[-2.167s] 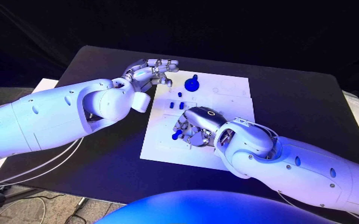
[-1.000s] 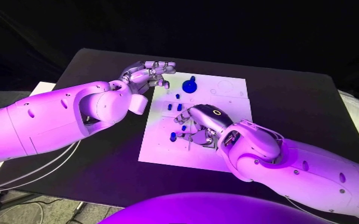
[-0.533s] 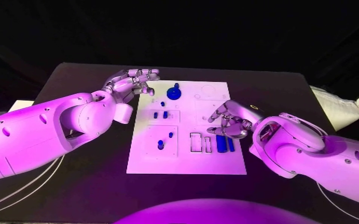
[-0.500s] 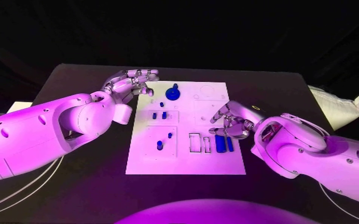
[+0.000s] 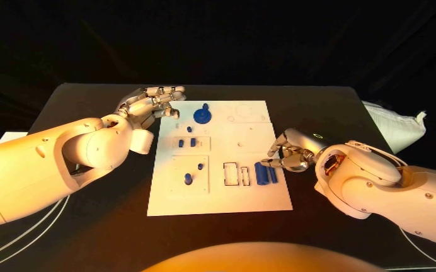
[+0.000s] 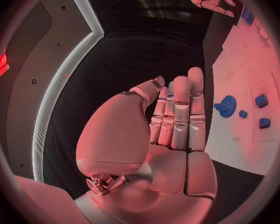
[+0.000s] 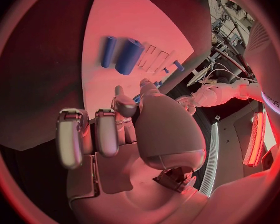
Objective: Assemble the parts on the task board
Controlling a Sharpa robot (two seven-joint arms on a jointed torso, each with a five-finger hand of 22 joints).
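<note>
The task board (image 5: 218,190) lies mid-table. Two blue bars (image 5: 264,173) lie side by side near the board's right edge, next to empty slots. The right hand (image 5: 289,152) hovers just off that edge, fingers curled in, holding nothing. The left hand (image 5: 148,104) sits at the board's far left corner, fingers straight and together, empty. The bars look light, rigid and smooth; pinching one across its long sides seems safest.

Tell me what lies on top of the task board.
On the task board: a blue gear-like part, small blue pieces, two blue bars. The right robot hand overhangs its edge, hiding what lies beneath.
</note>
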